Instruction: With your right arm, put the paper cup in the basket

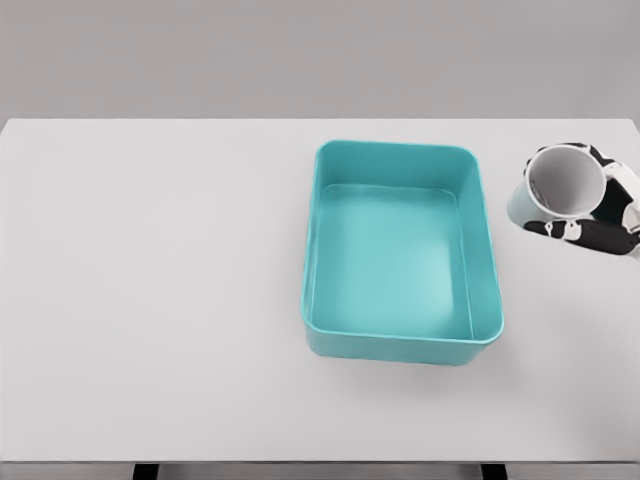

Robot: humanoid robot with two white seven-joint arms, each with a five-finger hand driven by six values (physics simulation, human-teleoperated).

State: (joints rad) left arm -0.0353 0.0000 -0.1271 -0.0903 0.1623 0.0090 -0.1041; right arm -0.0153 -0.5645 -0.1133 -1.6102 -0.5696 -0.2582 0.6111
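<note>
The paper cup, white inside with a pale outer wall, is at the right edge of the white table, its mouth tipped toward the camera. My right hand, black and white, comes in from the right edge with its fingers wrapped around the cup's body. A teal rectangular basket lies just left of the cup with nothing in it, a small gap away. I cannot tell whether the cup rests on the table or hangs just above it. The left arm does not show.
A grey wall runs behind the table's far edge. The table's front edge crosses the bottom of the picture, with dark legs below it.
</note>
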